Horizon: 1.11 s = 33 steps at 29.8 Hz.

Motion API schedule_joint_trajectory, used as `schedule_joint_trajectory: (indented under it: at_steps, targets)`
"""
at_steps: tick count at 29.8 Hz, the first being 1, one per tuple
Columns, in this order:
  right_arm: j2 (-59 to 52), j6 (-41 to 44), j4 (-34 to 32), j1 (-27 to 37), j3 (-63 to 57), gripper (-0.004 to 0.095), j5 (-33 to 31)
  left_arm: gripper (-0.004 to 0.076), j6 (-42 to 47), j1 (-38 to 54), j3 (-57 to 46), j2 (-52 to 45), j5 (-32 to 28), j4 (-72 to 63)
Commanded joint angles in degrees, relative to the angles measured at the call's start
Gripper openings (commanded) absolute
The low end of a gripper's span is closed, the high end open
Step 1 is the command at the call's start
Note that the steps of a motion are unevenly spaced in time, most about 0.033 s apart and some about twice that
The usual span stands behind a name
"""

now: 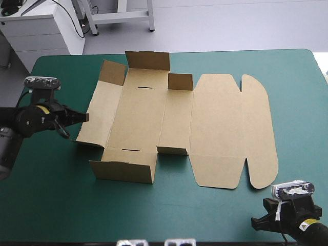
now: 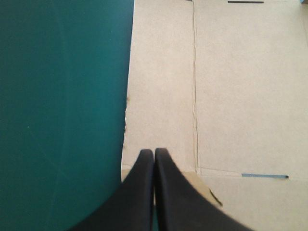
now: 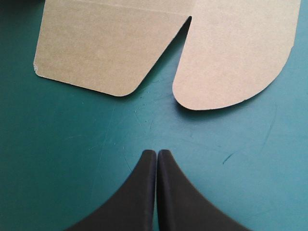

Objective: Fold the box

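Box (image 1: 220,128) lies spread on the teal-green cover (image 1: 51,195), its left-half flaps (image 1: 147,60) raised. Left gripper (image 1: 84,117), fingers pressed together, is at the box's left edge; right gripper (image 1: 254,221), likewise together, sits apart from its rounded flaps (image 3: 231,62).

Lab with white drawer cabinet (image 1: 36,33)

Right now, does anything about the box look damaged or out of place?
Only minor wear: the box has small ragged nicks along its left edge, just ahead of the shut left gripper. Otherwise its panels look intact, nothing spilled.
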<state>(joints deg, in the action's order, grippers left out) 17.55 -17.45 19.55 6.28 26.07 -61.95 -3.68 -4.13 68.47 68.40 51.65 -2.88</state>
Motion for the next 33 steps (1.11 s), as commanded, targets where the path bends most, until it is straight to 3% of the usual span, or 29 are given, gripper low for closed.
schedule_joint_trajectory:
  at_steps: [1, 9, 16, 21, 26, 33]
  targets:
    - [0.4, -0.2, 1.0, -0.2, 1.5, -0.0005, 2.9, -0.0008, -0.7, -0.1, 5.1, 5.3, -3.7, -0.2]
    - [0.4, -0.2, 0.9, -0.2, 1.5, -0.0005, 2.9, -0.0008, -2.3, 1.3, 15.3, 17.0, -3.4, -2.2]
    - [0.4, -0.1, 0.8, -0.2, 1.5, -0.0005, 2.9, -0.0008, -15.7, 14.2, 20.9, 24.4, 1.6, -27.5]
    - [0.4, -0.1, 0.8, -0.2, 1.5, -0.0005, 2.9, -0.0008, -23.1, 24.2, 21.0, 29.6, 10.1, -39.2]
    - [0.4, -0.1, 0.8, -0.2, 1.5, -0.0005, 2.9, -0.0008, -26.7, 28.6, 21.0, 34.5, 16.0, -42.1]
    - [0.4, 0.2, 0.7, -0.2, 1.5, -0.0005, 3.0, 0.0013, -27.1, 28.3, 21.0, 36.7, 16.1, -41.8]
